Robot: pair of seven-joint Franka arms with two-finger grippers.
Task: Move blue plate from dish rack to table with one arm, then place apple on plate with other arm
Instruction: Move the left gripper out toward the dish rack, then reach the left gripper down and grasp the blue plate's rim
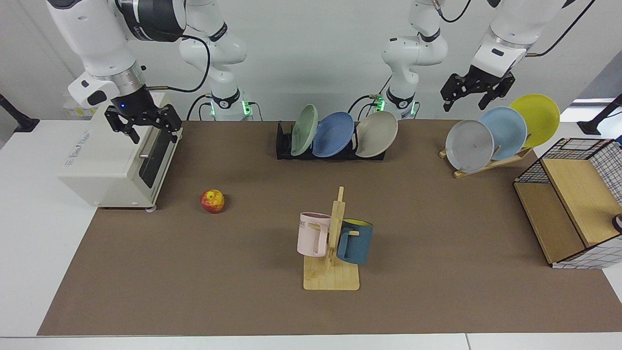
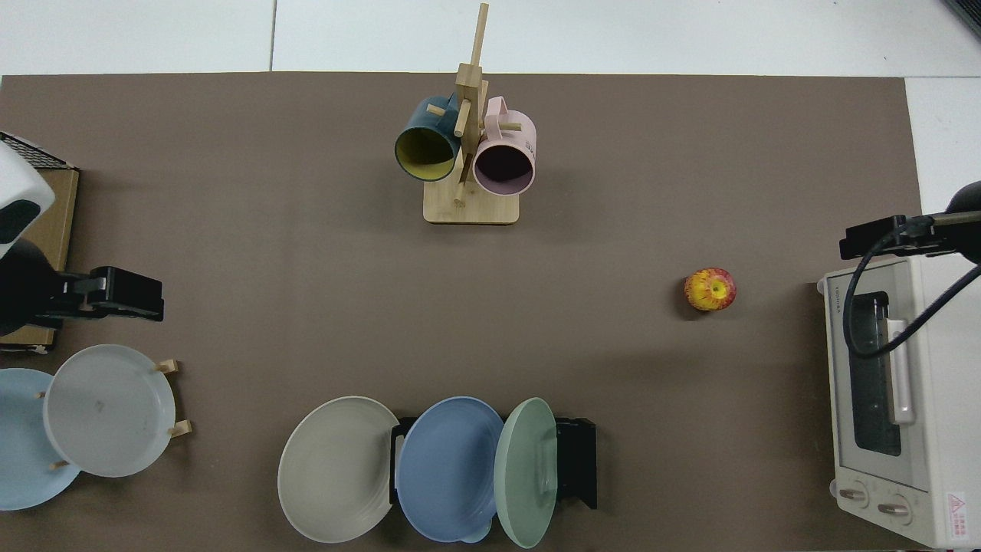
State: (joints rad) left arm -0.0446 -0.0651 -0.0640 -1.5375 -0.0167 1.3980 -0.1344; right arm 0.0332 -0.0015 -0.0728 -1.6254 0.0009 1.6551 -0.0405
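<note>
At the upper left of the facing view the right pincer [image 1: 144,127] hangs open and empty over a white toaster oven [image 1: 116,160], with the apple [image 1: 213,201] on the brown surface [image 1: 437,272] just beside it. At centre the blue plate [image 1: 333,134] stands in the dish rack [image 1: 286,148] between a green and a beige plate, behind a pink mug [image 1: 313,234] lettered "ME". At the upper right the left pincer [image 1: 467,101] hangs open and empty above the wooden plate stand.

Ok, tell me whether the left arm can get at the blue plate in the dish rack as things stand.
Probably yes. The left end effector hangs open above the wooden stand's plates, nothing between it and the blue plate. The catch: that plate sits between a green plate and a beige plate in the dish rack, so side room is tight.
</note>
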